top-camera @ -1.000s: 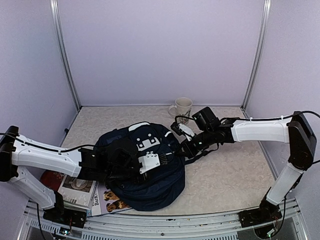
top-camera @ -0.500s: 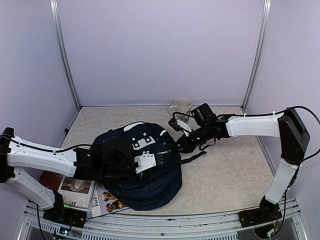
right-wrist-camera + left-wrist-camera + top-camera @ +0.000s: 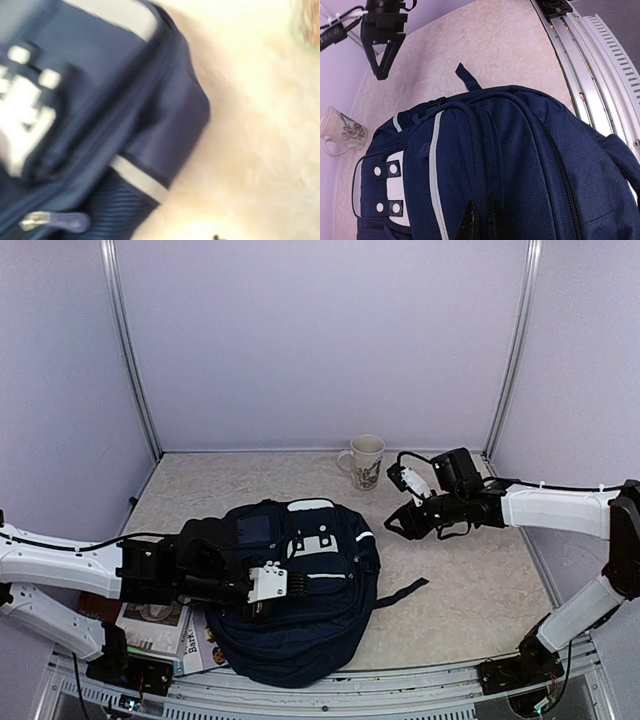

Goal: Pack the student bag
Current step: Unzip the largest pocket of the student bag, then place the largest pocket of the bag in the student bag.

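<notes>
The pale marbled table [image 3: 470, 580] carries the student bag [image 3: 330, 590], a mug [image 3: 365, 460] behind it — magazines [image 3: 160, 625] near-left.

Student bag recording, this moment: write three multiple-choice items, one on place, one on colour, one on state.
1. Where is the mug? A) on the table behind the student bag B) inside the bag C) lying on the bag
2. The bag's main colour? A) red B) navy blue C) green
3. The right gripper is A) holding the mug B) clamped on the bag's strap C) empty, clear of the bag
Key: 1 A, it stands upright on the table's far side; 2 B, its fabric is dark blue; 3 C, it hangs over bare table beside the bag.
</notes>
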Controlling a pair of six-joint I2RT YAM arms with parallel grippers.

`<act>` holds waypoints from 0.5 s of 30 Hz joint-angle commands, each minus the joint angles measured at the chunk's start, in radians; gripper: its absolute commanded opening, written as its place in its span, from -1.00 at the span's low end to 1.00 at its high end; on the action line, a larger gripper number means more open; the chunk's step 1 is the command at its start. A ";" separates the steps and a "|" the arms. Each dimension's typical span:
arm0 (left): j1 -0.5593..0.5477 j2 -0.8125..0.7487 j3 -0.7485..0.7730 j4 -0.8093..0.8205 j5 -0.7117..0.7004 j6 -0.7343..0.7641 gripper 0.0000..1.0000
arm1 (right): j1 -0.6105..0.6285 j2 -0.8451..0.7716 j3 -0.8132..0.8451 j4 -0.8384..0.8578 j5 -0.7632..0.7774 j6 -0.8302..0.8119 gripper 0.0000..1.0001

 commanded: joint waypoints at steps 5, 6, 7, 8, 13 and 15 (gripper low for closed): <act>0.065 -0.050 0.002 0.193 -0.005 -0.015 -1.00 | 0.008 -0.119 -0.059 0.063 -0.172 0.028 -0.06; 0.066 -0.040 0.001 0.231 -0.049 -0.036 -1.00 | 0.007 -0.116 -0.057 0.061 -0.178 0.034 -0.06; 0.068 -0.024 0.007 0.262 -0.079 -0.060 -1.00 | 0.007 -0.113 -0.053 0.060 -0.178 0.042 -0.06; 0.068 -0.004 0.024 0.271 -0.088 -0.075 -1.00 | 0.007 -0.111 -0.049 0.060 -0.162 0.052 -0.06; 0.065 0.029 0.065 0.229 0.090 -0.044 -1.00 | 0.006 -0.074 -0.009 0.048 -0.079 0.094 -0.02; 0.069 0.021 0.049 0.234 0.087 -0.048 -1.00 | 0.006 -0.027 0.023 0.015 -0.109 0.098 -0.02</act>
